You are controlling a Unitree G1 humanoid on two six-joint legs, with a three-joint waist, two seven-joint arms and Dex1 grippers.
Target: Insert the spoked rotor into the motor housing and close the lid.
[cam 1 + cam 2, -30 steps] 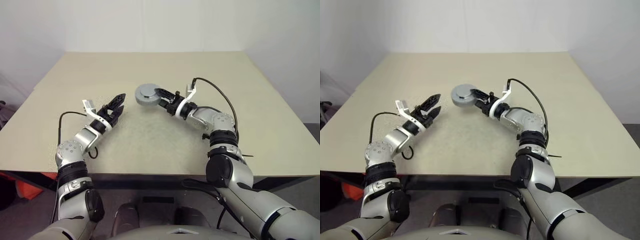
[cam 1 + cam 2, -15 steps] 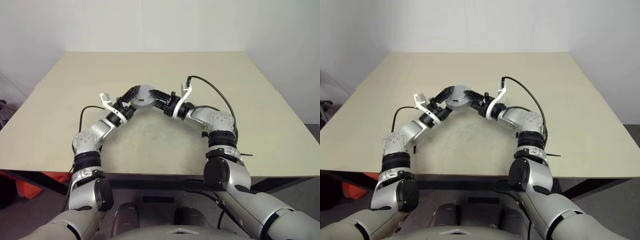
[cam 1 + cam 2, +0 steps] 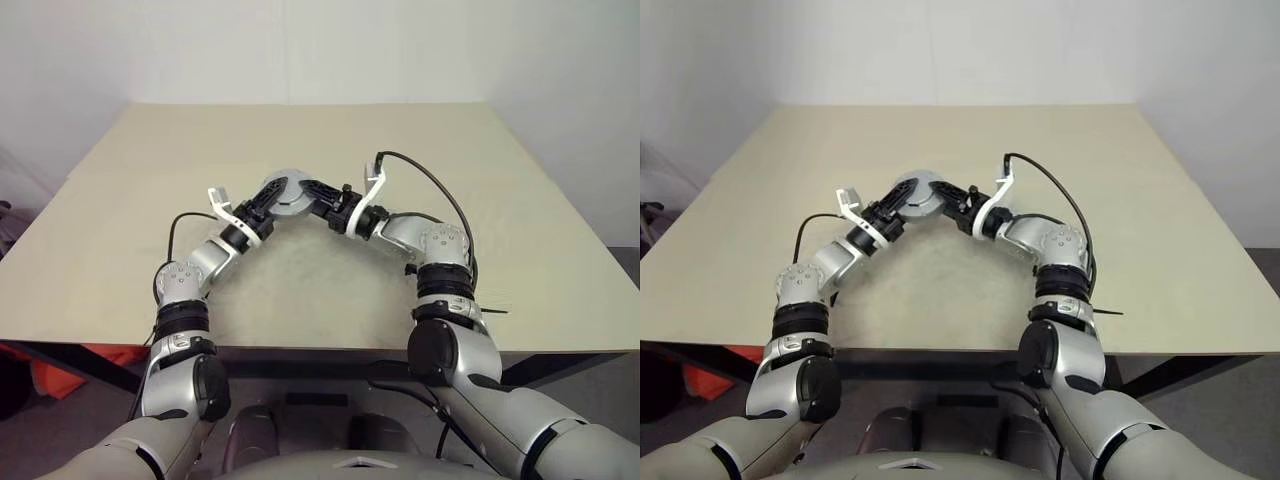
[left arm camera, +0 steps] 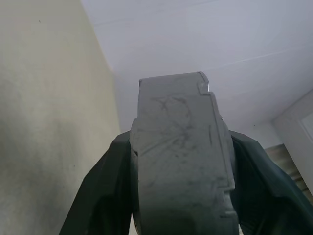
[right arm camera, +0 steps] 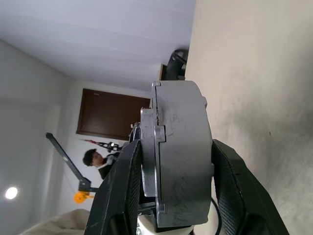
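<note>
Housing (image 3: 290, 191) up off the table (image 3: 500, 200), pinched between both grippers just ahead of the chest, lid on its face and apparently not yet seated flush. Left gripper (image 3: 266, 199) about half open, fingers (image 4: 105, 196) pressed against opposite sides of the grey body. Right gripper (image 3: 319, 198) likewise about half open, fingers (image 5: 122, 196) clamped across the stacked housing and lid (image 5: 149, 147). Cannot tell whether the spoked wheel sits inside; seam between the two grey parts visible as a stepped edge in the right wrist view.

Probably the closing step. Better to brace the housing with one gripper and squeeze or turn the lid with the other, not both at once. Line up the notches on the rim before pressing. Press square to the face, evenly, to avoid cocking the lid. Avoid loosening either grip until the seam closes, since a drop onto the table is the likely failure.
</note>
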